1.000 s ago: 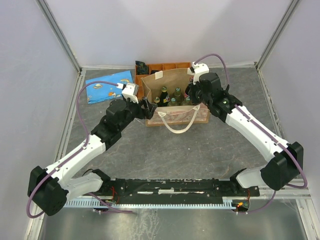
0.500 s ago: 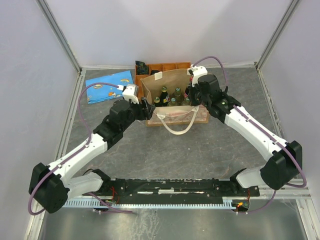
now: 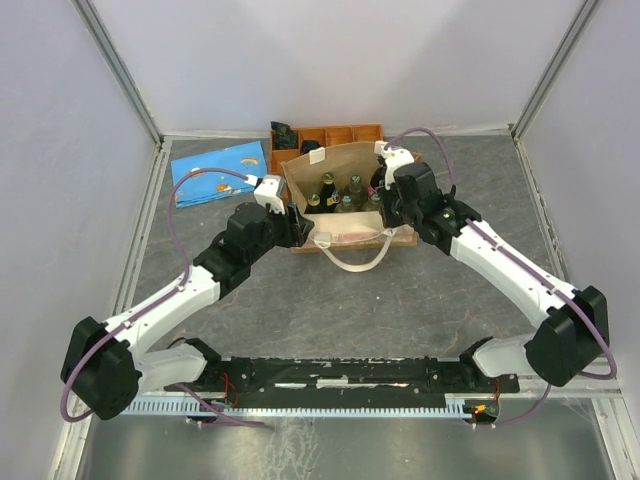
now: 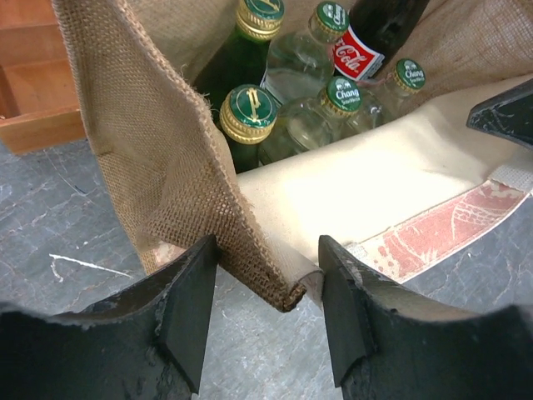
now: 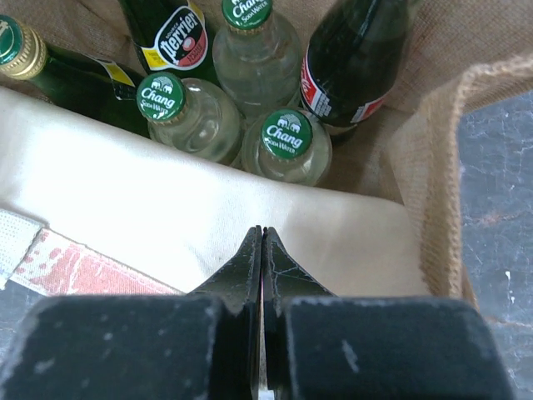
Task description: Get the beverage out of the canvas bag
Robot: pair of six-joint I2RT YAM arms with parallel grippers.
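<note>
The canvas bag [image 3: 345,200] stands open at the table's middle back, its cream front wall [image 5: 166,208] folded inward, handles [image 3: 352,255] hanging toward me. Inside stand several bottles: clear Chang soda bottles [image 5: 287,137], a Perrier [image 5: 179,37], a dark Coca-Cola bottle [image 4: 366,42] and a green bottle with a gold cap [image 4: 247,112]. My left gripper [image 4: 266,287] is open, with the bag's near left corner [image 4: 287,292] between its fingers [image 4: 187,308]. It shows in the top view [image 3: 292,225] too. My right gripper [image 5: 262,233] is shut and empty, over the front wall at the bag's right end [image 3: 385,200].
An orange compartment tray [image 3: 345,133] stands right behind the bag, a dark object [image 3: 283,132] at its left end. A blue printed pouch [image 3: 218,170] lies at the back left. Metal frame rails [image 3: 140,250] border the grey table on both sides.
My left gripper has moved down at the bag's left corner. My right gripper has shifted slightly down over the bag's right end. The bag's back wall has tilted.
</note>
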